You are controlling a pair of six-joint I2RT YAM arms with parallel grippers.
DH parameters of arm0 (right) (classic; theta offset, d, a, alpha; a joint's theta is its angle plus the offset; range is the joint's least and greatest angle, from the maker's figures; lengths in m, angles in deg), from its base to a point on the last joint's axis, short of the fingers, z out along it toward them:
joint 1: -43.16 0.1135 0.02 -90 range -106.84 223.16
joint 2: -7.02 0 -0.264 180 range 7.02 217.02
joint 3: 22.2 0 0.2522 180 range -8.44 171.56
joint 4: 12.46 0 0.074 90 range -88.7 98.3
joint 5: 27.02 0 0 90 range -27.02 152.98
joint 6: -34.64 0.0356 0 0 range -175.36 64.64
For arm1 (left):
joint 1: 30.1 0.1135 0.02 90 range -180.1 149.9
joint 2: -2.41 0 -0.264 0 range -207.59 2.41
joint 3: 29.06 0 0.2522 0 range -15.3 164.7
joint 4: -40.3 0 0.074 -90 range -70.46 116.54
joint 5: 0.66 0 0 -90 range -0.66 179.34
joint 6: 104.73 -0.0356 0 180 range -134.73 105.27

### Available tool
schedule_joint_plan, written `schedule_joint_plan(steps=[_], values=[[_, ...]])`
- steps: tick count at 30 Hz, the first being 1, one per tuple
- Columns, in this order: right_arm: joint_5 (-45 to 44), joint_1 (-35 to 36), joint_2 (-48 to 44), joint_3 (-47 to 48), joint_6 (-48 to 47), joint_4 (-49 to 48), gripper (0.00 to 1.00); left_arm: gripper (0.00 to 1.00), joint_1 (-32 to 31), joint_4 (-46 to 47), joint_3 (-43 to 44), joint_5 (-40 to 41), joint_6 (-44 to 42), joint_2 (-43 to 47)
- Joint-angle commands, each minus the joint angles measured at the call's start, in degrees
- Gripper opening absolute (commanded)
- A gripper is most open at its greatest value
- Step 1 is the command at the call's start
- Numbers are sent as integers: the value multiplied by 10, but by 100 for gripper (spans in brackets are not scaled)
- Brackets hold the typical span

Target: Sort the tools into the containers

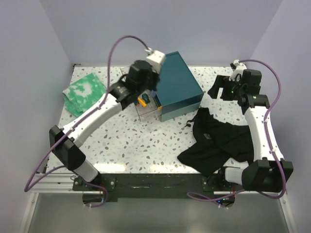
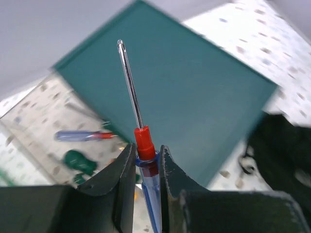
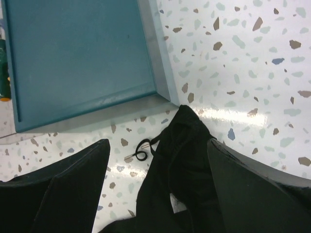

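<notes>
Red-and-blue screwdriver (image 2: 144,138) in the left gripper (image 2: 146,154), teal box (image 2: 194,92) behind.

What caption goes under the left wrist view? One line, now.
Left gripper shut on a red-and-blue screwdriver, its shaft jutting out before the teal box.

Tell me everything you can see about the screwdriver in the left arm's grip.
The screwdriver has a translucent blue handle, a red collar and a thin shiny metal shaft. The left tool clamps the handle just below the collar; the shaft points away from it, across the teal box behind.
</notes>
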Motion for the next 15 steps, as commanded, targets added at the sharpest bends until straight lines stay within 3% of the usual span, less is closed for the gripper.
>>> schedule_joint_plan(steps=[1, 7, 10, 11, 15], values=[[16, -2, 11, 54, 24, -21, 85, 0, 109, -19, 35, 13, 138, -27], [15, -3, 21, 62, 28, -21, 85, 0, 172, -14, 41, -61, 177, -61], [16, -3, 27, 65, 29, -23, 84, 21, 189, -28, 38, -86, 216, -79], [15, -2, 30, 70, 29, -22, 84, 40, 200, -30, 36, -99, 227, -81], [15, -3, 50, 89, 26, -24, 84, 59, 211, -32, 41, -133, 255, -69]])
